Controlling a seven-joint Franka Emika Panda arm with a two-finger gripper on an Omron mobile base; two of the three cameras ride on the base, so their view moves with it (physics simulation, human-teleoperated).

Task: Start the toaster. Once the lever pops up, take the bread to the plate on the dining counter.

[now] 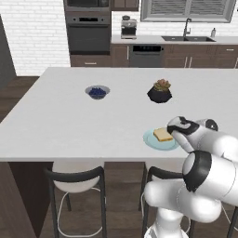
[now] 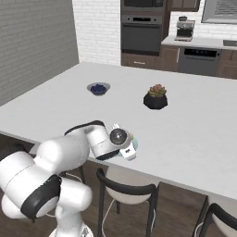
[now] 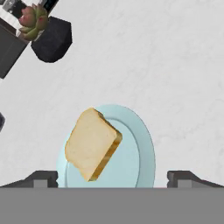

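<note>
Beyond the plate (image 1: pixel 153 141), potted succulent (image 1: pixel 160 91), berry bowl (image 1: pixel 97 91); bread (image 3: pixel 92 143) on plate, pincer (image 3: pixel 112 177) spread

In the right base view the plate (image 2: pixel 134 143) is mostly hidden behind the arm, and the bread cannot be made out there.

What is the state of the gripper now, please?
Gripper: open, fingers wide apart, holding nothing; the bread lies on the plate.

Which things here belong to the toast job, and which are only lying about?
Belong to the job: bread, plate, dining counter, gripper open above the plate.

Lying about: bowl of berries, potted succulent, stools.
</note>
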